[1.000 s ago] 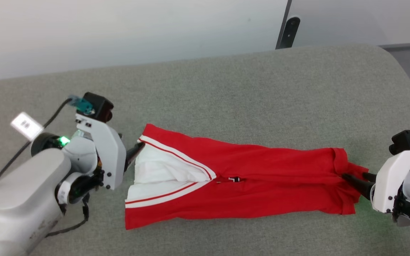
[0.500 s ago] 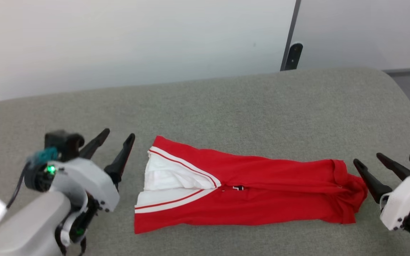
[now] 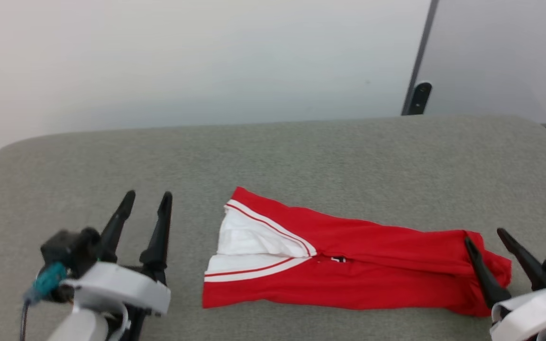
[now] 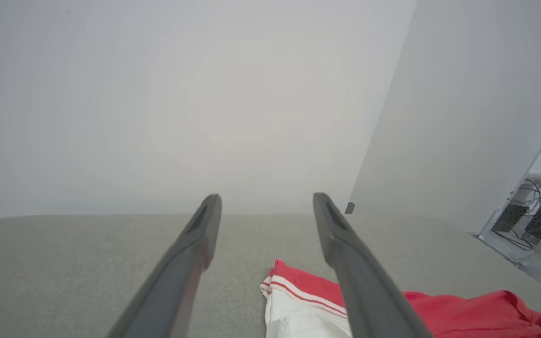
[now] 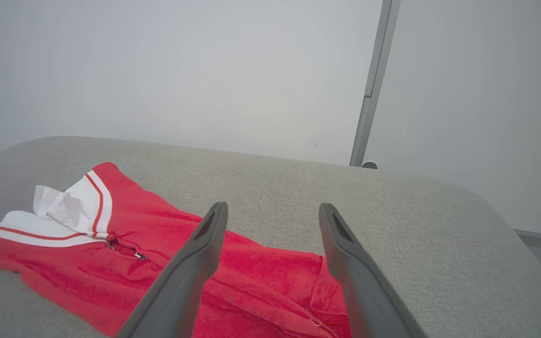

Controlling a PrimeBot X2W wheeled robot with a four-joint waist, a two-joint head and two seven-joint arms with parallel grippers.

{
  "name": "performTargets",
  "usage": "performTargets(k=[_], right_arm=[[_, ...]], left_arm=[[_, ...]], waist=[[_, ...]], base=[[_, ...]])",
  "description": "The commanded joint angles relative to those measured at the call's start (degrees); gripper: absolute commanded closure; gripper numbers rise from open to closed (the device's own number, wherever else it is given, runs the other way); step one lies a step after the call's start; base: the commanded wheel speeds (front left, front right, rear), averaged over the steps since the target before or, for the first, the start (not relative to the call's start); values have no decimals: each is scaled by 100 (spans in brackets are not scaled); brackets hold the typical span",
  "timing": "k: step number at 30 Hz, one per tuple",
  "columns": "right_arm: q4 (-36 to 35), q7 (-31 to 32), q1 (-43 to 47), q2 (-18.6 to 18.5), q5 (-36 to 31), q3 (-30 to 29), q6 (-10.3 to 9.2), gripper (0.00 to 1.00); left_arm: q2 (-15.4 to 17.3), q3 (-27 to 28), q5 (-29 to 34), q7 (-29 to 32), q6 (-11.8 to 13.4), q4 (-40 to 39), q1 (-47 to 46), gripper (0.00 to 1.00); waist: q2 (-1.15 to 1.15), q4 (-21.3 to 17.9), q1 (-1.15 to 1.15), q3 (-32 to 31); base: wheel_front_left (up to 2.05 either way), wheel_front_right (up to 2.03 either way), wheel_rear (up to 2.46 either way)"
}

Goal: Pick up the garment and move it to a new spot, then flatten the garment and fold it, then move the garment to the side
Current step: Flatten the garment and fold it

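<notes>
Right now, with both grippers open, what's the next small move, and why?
Probably lower the right gripper onto the garment at its red end and fold toward its white-sleeved end: it lies as a long, unheld strip, only folded lengthwise.

Open grey cushion [image 3: 301, 156] around the garment [image 3: 372, 284], widest beyond it, wall [image 3: 183, 61] rising behind the cushion's far edge

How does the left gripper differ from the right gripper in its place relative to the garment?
The left gripper stands apart from the white-sleeved end of the garment, over the bare grey surface. The right gripper overlaps its red end; contact is unclear. The left gripper's fingers lean slightly rightward in the head view, while the right gripper's lean leftward. Both are open and empty.
</notes>
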Motion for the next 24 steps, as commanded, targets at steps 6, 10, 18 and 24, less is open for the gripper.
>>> performTargets(k=[6, 10, 18, 24], right_arm=[[-248, -48, 581, 370, -358, -388, -7, 0], [-424, -51, 811, 551, -482, -606, -7, 0], [-482, -51, 926, 610, -587, -769, -7, 0], [-295, 38, 918, 482, -624, -985, -7, 0]], left_arm=[[-750, 863, 928, -4, -602, -20, 804, 0], [-1235, 1488, 1303, -3, -929, 33, 1158, 0], [-1723, 2132, 1816, -3, -1391, 118, 1440, 0], [-1976, 2334, 2037, -3, -1558, 170, 1262, 0]], waist=[[0, 491, 0, -269], [0, 627, 0, -374], [0, 381, 0, -333], [0, -11, 0, -168]], base=[[0, 0, 0], [0, 0, 0], [0, 0, 0], [0, 0, 0]])
